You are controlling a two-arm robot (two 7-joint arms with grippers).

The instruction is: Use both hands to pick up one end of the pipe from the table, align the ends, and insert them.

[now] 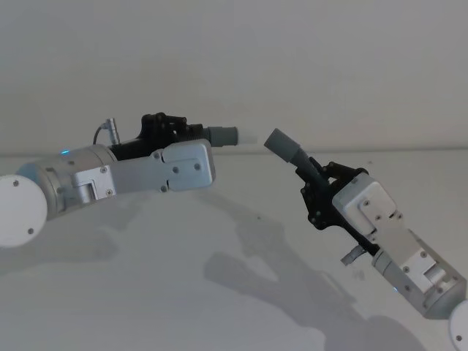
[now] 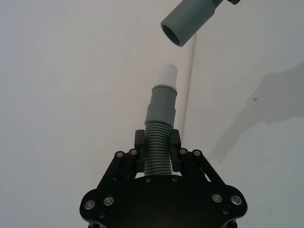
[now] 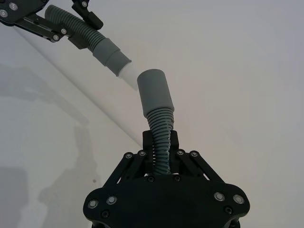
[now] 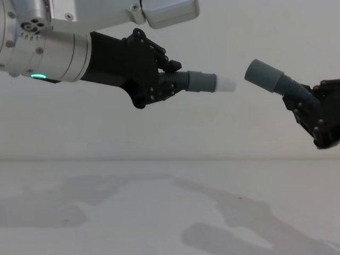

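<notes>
My left gripper (image 1: 186,133) is shut on the ribbed middle of a grey pipe piece (image 1: 223,135), and its white tip (image 4: 226,84) points right. My right gripper (image 1: 316,175) is shut on the ribbed part of the other pipe piece (image 1: 281,142), whose plain grey socket (image 4: 264,75) faces left toward the tip. Both pieces hang well above the white table (image 4: 106,212). A small gap separates the ends. The socket (image 2: 187,21) sits slightly higher and tilted relative to the white tip (image 2: 168,73).
A pale wall (image 1: 329,58) rises behind the table's far edge (image 1: 409,150). Shadows of both arms (image 1: 278,285) lie on the table surface below the held pieces.
</notes>
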